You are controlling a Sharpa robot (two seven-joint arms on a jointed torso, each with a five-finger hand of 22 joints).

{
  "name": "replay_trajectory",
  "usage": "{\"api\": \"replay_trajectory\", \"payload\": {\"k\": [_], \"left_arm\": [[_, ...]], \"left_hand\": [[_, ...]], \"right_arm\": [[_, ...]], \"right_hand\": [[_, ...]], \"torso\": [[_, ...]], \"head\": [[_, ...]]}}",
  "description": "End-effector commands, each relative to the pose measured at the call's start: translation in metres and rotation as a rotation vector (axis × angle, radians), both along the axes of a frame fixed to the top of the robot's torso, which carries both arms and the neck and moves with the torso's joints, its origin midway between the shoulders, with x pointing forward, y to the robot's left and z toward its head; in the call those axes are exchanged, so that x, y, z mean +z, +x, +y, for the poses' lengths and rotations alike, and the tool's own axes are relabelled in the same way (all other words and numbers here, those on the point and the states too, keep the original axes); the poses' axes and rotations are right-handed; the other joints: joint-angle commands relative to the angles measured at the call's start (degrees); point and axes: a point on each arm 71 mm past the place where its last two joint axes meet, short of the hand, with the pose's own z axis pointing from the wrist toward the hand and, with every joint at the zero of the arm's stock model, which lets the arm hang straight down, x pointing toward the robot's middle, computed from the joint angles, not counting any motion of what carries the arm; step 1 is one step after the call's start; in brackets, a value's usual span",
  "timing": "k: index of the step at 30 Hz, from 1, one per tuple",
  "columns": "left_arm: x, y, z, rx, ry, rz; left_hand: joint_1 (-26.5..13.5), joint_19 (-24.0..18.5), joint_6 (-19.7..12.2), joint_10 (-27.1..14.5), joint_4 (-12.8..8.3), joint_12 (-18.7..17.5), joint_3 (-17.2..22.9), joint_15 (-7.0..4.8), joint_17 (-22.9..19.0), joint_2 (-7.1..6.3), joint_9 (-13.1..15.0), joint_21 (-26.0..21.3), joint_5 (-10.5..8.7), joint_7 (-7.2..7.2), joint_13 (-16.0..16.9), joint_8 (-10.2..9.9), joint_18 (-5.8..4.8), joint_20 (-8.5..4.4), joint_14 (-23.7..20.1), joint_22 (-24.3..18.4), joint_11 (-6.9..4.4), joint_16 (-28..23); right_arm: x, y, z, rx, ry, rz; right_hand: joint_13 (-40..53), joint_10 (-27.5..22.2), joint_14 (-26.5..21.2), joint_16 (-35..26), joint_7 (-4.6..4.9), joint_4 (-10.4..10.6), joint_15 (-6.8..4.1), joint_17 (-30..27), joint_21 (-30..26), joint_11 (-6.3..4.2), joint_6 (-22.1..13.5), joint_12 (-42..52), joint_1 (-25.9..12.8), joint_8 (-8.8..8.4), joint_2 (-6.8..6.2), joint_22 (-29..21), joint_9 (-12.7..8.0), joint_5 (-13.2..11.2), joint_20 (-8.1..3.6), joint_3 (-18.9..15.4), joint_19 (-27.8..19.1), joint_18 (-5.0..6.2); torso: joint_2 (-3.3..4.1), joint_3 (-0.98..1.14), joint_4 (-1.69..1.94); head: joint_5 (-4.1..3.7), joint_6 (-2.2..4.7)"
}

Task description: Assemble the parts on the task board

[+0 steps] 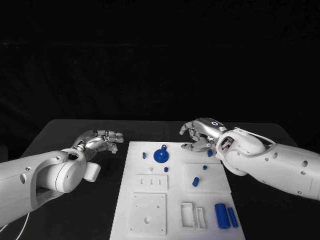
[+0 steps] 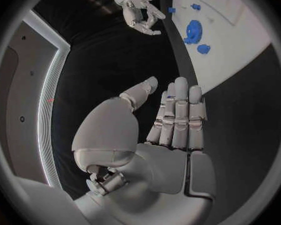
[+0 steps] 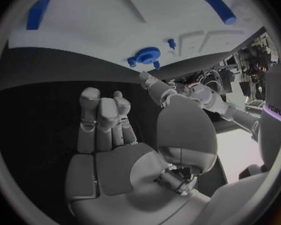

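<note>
The white task board (image 1: 176,202) lies in the middle of the black table. On its far end a blue gear (image 1: 161,155) stands, with a small blue piece (image 1: 144,155) beside it. A blue peg (image 1: 195,182) sits mid-board, and two blue cylinders (image 1: 225,215) lie at the near right. My left hand (image 1: 102,140) hovers off the board's far left corner, fingers straight and holding nothing (image 2: 175,120). My right hand (image 1: 200,134) hangs over the board's far right corner, fingers bent, thumb apart, with nothing in it (image 3: 109,130). The gear (image 3: 145,55) lies beyond its fingertips.
White raised plates with holes and slots (image 1: 148,212) cover the board's near half. Another small blue piece (image 1: 210,152) lies just under my right hand. Bare black table (image 1: 81,210) runs along both sides of the board.
</note>
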Motion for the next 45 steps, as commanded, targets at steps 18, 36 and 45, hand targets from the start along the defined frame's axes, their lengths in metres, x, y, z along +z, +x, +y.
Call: {"api": "replay_trajectory", "payload": {"k": [18, 36, 45], "left_arm": [[0.001, 0.000, -0.001, -0.010, -0.006, -0.007], [0.001, 0.001, 0.001, -0.006, -0.002, -0.006], [0.001, 0.001, 0.002, -0.002, 0.000, -0.007]], "left_hand": [[-0.4, 0.0, -0.3, 0.0, 0.0, -0.3, 0.2, 0.15, -0.1, 0.17, -0.1, -0.1, 0.18, 0.03, 0.0, -0.1, 1.52, -0.47, -0.4, -0.1, 0.37, 0.4], [-0.3, 0.0, -0.3, 0.1, -0.1, -0.3, 0.2, 0.17, -0.2, 0.20, -0.1, -0.1, 0.19, 0.04, 0.0, -0.1, 1.54, -0.45, -0.4, -0.1, 0.39, 0.4], [-0.3, 0.0, -0.3, 0.1, -0.1, -0.3, 0.2, 0.18, -0.2, 0.21, -0.1, -0.1, 0.18, 0.05, 0.0, -0.1, 1.55, -0.44, -0.4, -0.1, 0.40, 0.4]], "right_arm": [[-0.017, 0.017, -0.091, -0.049, 0.199, 0.261], [-0.052, 0.013, -0.117, -0.109, 0.193, 0.351], [-0.057, 0.010, -0.119, -0.113, 0.192, 0.367]], "right_hand": [[0.0, -2.0, -1.0, -0.8, 1.37, -4.2, 0.32, 0.3, -0.5, 0.40, 0.4, 0.1, 3.3, -0.10, 3.51, 1.0, 0.2, 10.7, 0.21, -7.3, -1.8, 2.33], [-0.1, -2.5, -1.3, -1.1, 1.56, -5.8, 0.51, 0.4, -0.8, 0.59, 0.2, 0.1, 4.1, -0.33, 4.60, 1.0, 0.1, 14.3, 0.73, -9.2, -2.3, 2.33], [-0.2, -2.6, -1.4, -1.2, 1.59, -6.0, 0.54, 0.4, -0.9, 0.62, 0.1, 0.1, 3.8, -0.40, 4.69, 1.0, 0.1, 14.9, 0.83, -9.8, -2.3, 2.33]], "torso": [[-0.27, 0.79, -1.03], [-0.21, 0.79, -0.74], [-0.27, 0.73, -0.82]], "head": [[-0.80, 0.73], [-1.00, -0.09], [-0.94, -0.36]]}}
